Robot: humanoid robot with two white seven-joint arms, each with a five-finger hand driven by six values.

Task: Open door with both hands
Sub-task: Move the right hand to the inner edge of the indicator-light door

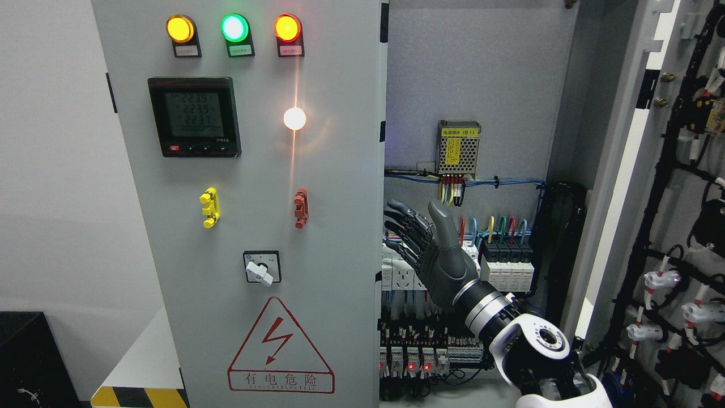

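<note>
A grey electrical cabinet has two doors. The left door [255, 170] stands closed, carrying three lit lamps, a meter and a rotary switch. The right door [623, 170] is swung wide open at the right, its inner side showing wiring. My right hand [422, 243] comes in from the lower right and is raised in front of the open compartment, just right of the left door's free edge [382, 226]. Its fingers are spread and point left toward that edge, holding nothing. My left arm does not show.
Inside the compartment sit a power supply with a yellow label [459, 148], breakers [507, 266] and relay rows with red LEDs [419, 357]. Cable harnesses [679, 283] hang on the open door. A black box [28, 357] and hazard tape [141, 396] lie at lower left.
</note>
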